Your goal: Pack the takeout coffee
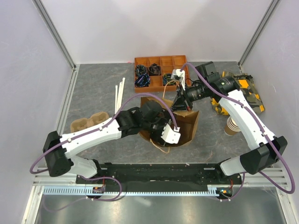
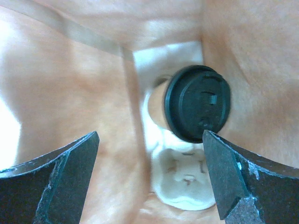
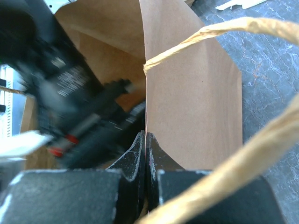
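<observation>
One takeout coffee (image 2: 198, 103) sits bagged, tilted, placing not yet done; left fingers (image 2: 60, 182) gape empty, right fingers (image 3: 133, 158) pinch the bag (image 3: 191, 116) rim; left should go down and grip the coffee to set it upright.

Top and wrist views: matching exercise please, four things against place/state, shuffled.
Things:
1. takeout coffee
2. left gripper
3. right gripper
4. stack of tan cups

Place or state:
A. on the table, right of the paper bag
B. jaws open, reaching inside the bag
C. black lid on, down in the bag
D. shut on the bag's rim

Pairs: 1-C, 2-B, 3-D, 4-A
</observation>
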{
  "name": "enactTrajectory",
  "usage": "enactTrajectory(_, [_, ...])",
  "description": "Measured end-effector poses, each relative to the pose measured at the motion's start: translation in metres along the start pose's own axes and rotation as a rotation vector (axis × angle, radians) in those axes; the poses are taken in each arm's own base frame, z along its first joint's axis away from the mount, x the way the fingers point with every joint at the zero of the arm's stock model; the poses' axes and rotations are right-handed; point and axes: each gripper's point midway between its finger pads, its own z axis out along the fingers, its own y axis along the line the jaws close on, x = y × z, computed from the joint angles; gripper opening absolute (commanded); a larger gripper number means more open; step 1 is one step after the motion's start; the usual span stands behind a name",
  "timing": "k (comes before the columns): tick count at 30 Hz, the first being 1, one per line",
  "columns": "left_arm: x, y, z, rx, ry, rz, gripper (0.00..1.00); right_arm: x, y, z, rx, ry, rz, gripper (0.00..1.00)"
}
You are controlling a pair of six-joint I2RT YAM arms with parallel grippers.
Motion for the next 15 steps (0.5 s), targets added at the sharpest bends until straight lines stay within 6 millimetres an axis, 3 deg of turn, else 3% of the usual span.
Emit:
enactTrajectory(7, [-0.020,0.014,-0.024,-0.084,-0.074,0.040,1.00,0.000,0.001,-0.001,0.003,-0.006,-0.018,0.00])
enactTrajectory(15, [-0.020,0.000,-0.027,-0.080,-0.117,0.075,1.00,0.003,0.007,-0.005,0.010,-0.010,-0.045,0.00])
